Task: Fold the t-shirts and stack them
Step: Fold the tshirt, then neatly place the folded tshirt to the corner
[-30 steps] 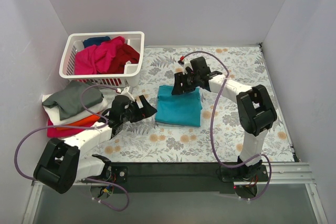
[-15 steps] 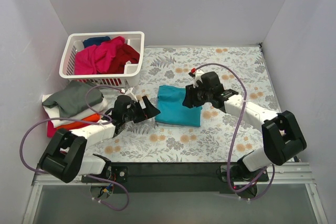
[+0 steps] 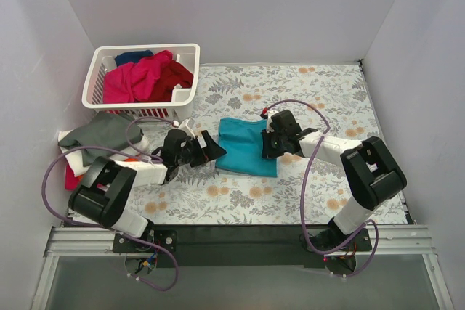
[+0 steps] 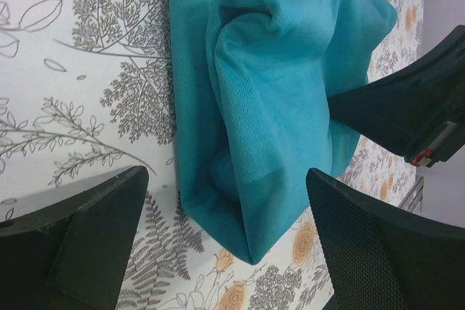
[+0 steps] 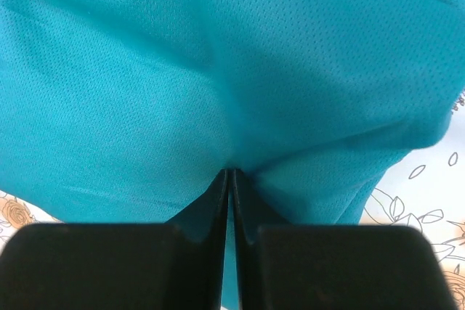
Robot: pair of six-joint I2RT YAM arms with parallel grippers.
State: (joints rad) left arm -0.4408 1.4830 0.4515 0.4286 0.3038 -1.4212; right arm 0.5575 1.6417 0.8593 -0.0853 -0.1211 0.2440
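**Teal t-shirt (image 3: pixel 245 147) pinched from the right**

I see it lying folded mid-table (image 3: pixel 240 201), between my 2 arms. My right gripper (image 5: pixel 231 173) is pressed together on a pinch of its cloth near the right edge. My left gripper (image 4: pixel 227 176) stands spread at the left edge.

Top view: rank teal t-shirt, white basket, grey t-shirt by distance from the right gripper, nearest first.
From the right gripper:
1. teal t-shirt, pinched in its fingers, centre.
2. white basket, back left.
3. grey t-shirt, far left, in front of the basket.
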